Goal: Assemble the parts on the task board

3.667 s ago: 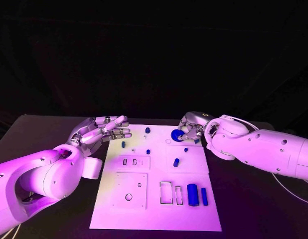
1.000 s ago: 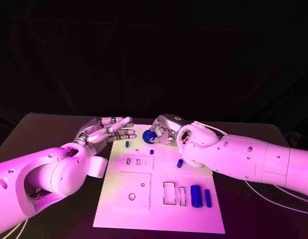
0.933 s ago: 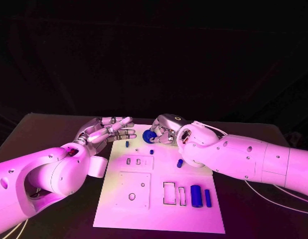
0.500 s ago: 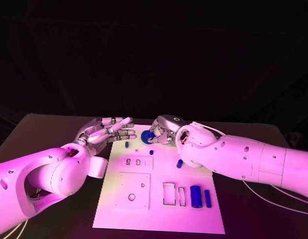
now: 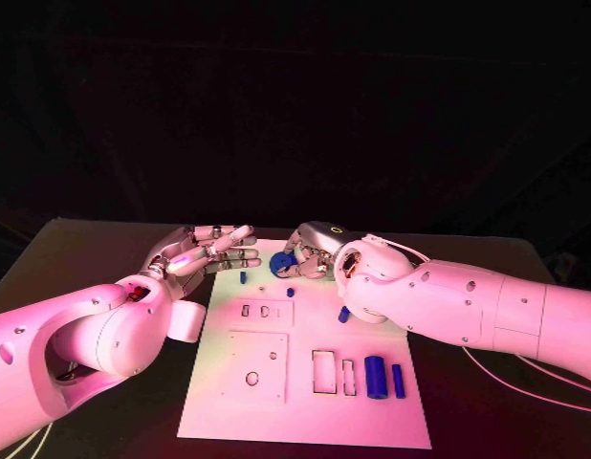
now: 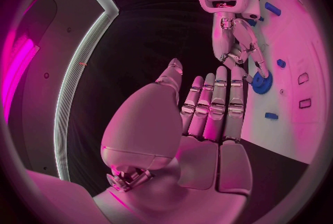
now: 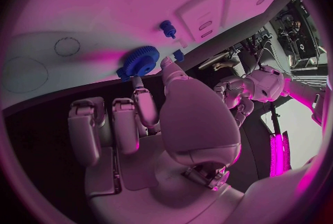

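At the far edge of the white rectangular task board (image 5: 310,382), the right hand (image 5: 313,256) pinches a blue toothed plastic gear (image 5: 283,262) between thumb and a finger, just above the board, a little left of centre; the gear looks not yet seated. Left hand (image 5: 207,251): empty, fingers extended and apart, just beside the board's far left edge. Also on the board: two short blue pegs (image 5: 242,277) standing near the far end, one blue piece (image 5: 344,314) at mid-board, and a thick blue cylinder (image 5: 376,370) with a thinner blue rod (image 5: 398,380) lying near the rectangular slots. Judgement: assembly is at an early stage; most recesses look unfilled.
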Controlling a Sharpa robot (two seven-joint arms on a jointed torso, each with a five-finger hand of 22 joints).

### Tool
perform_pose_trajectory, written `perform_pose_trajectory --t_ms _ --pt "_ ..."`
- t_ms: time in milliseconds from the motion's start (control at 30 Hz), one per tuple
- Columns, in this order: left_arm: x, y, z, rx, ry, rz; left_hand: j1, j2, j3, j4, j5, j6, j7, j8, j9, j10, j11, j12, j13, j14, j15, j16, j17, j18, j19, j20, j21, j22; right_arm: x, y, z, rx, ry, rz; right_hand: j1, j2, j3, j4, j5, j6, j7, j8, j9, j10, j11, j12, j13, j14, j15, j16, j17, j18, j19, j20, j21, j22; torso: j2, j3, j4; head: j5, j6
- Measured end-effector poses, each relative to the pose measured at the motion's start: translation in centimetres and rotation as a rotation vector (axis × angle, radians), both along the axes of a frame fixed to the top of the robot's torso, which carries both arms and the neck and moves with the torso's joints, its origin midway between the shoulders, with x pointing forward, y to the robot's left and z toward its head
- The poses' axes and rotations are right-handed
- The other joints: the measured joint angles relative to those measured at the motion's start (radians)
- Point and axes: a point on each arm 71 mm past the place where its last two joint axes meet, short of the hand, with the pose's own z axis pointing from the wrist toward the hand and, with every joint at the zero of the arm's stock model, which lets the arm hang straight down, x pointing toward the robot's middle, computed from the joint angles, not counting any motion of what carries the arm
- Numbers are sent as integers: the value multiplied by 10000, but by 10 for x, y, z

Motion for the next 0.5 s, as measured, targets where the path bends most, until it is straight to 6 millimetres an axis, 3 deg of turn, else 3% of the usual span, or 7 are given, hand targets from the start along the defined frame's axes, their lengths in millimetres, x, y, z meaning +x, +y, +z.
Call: perform_pose_trajectory --t_ms 267,400,500 --pt "0 0 0 4 0 10 0 0 0 0 0 0 0 0 0 0 0 0 0 0 0 0 -1 0 0 0 0 1 2 -1 -1 -48 199 -24 1 0 -83 83 64 -2 1 -1 -9 0 0 0 38 0 0 0 0 0 0 0 0 8 0 1 -5 -1 -5" --pt "0 0 0 5 0 11 0 0 0 0 0 0 0 0 0 0 0 0 0 0 0 0 -1 -1 0 0 0 0 4 -3 -1 -37 245 -122 1 0 -180 123 347 -234 88 -226 -91 0 0 1 27 37 37 0 7 0 0 0 0 8 0 1 -3 -1 5" --pt "0 1 0 6 0 15 0 0 0 0 0 0 0 0 0 0 0 0 0 0 0 0 -1 0 0 0 0 -1 5 -4 -1 -1 276 -147 1 0 -235 122 387 -247 101 -231 -108 0 0 1 27 37 37 0 8 0 0 0 0 7 0 5 0 -1 12"
